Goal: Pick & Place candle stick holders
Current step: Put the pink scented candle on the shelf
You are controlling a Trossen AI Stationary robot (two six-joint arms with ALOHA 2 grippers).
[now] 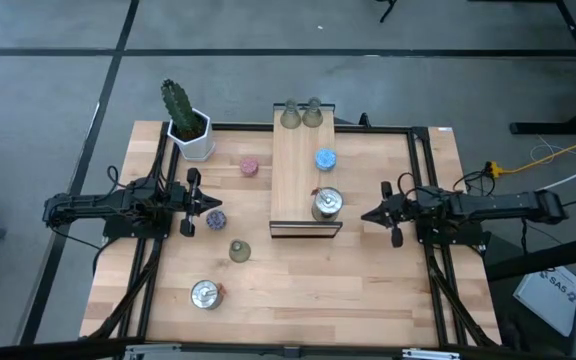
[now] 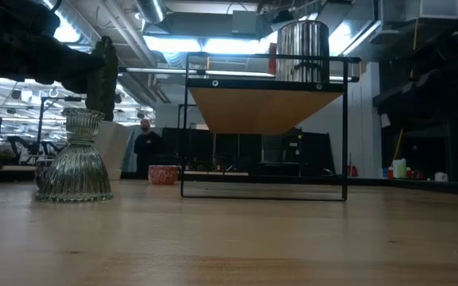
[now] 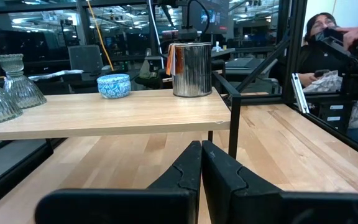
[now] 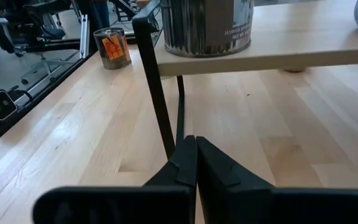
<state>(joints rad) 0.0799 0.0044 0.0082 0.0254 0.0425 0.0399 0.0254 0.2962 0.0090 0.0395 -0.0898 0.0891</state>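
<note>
Both end effectors clenched, holding nothing. Left end effector (image 1: 214,203) hovers well above the tabletop (image 1: 368,290), fingers (image 3: 188,171) pressed together in its wrist view (nothing between them); the purple holder (image 1: 214,220) sits below its tip, not touching. Ahead of it stands the long wooden board (image 1: 298,200) on its black wire frame, and on the board, on the end nearest both end effectors, is one silver holder (image 1: 327,203); the blue holder (image 1: 325,159) sits past it toward mid-board; two olive-green bell holders (image 1: 301,114) are on the far end, side by side. Right end effector (image 1: 371,214) faces the same board from the other side, fingers (image 4: 188,163) shut flush, tip close to the frame's leg, apart from the silver holder, which sits above and ahead of it in its wrist view. Pink holder (image 1: 250,166) is on the tabletop, between the cactus in a white pot (image 1: 186,122) and the board, well apart from the left end effector. Third olive-green holder (image 1: 239,250) stands upright on the tabletop near the left end effector, on the side away from the cactus; second silver holder (image 1: 205,294) is farther off that way, near the tabletop's edge. A person (image 3: 328,43) shows in the room behind (off the tabletop).
</note>
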